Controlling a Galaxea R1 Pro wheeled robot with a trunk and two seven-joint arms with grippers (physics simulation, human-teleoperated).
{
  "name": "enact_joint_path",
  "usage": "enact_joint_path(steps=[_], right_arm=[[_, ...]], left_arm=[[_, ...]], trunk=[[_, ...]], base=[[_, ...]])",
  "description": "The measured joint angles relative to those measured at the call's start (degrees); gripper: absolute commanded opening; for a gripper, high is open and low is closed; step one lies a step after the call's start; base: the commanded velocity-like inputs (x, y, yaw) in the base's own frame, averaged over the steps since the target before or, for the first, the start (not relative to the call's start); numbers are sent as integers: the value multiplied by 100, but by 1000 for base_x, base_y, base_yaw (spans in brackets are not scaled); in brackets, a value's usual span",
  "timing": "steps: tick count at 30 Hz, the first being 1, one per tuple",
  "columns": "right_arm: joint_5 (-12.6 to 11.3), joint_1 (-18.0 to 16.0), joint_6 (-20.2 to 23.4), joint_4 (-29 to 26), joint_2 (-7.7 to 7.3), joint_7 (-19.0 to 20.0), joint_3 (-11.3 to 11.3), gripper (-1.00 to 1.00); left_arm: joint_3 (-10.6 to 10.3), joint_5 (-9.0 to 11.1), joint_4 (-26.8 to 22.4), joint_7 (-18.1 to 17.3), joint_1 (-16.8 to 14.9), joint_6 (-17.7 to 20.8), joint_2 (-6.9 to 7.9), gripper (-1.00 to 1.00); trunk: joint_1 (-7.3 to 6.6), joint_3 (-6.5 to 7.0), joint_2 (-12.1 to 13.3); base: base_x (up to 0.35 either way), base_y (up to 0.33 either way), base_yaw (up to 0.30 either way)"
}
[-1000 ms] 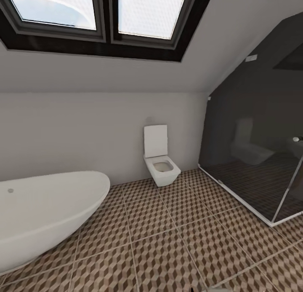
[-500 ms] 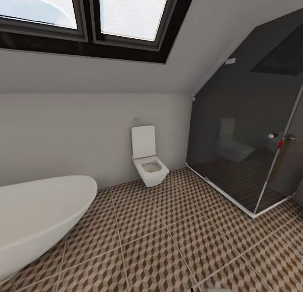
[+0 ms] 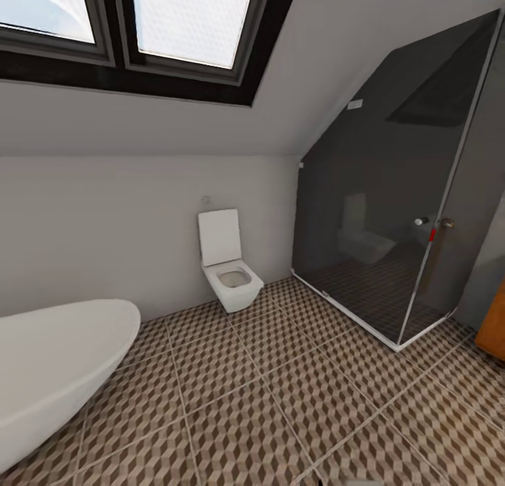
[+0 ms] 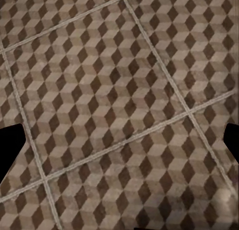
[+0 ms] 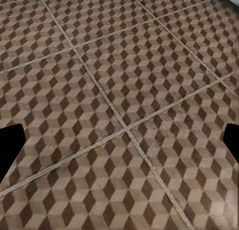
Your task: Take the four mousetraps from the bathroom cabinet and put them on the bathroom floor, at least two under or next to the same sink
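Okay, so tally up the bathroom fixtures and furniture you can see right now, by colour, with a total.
White: 2, the bathtub and the toilet
Dark glass: 1, the shower enclosure
Orange-brown: 1, a sliver of wooden furniture at the right edge, too cropped to identify
Total: 4

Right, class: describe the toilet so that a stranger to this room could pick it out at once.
Start at the grey wall under the sloped skylight. Between the oval white bathtub and the dark glass shower enclosure sits the toilet. It is the small square white fixture with its lid raised against the wall.
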Motion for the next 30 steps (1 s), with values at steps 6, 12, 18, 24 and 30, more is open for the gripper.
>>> enact_joint_path(steps=[6, 12, 18, 24, 30], right_arm=[[1, -1, 0, 1, 0, 0, 0, 100], [0, 0, 0, 1, 0, 0, 2, 100], [0, 0, 0, 1, 0, 0, 0, 100], [1, 0, 0, 1, 0, 0, 0, 100], [3, -1, -6, 2, 0, 0, 1, 100]], left_arm=[[0, 0, 0, 0, 0, 0, 0, 100], [0, 0, 0, 0, 0, 0, 0, 100], [0, 0, 0, 0, 0, 0, 0, 100], [0, 0, 0, 0, 0, 0, 0, 100], [1, 0, -1, 1, 1, 0, 0, 100]], trunk=[[0, 0, 0], [0, 0, 0], [0, 0, 0], [0, 0, 0], [0, 0, 0]], base=[[0, 0, -197], [0, 0, -197], [0, 0, -197], [0, 0, -196], [0, 0, -150]])
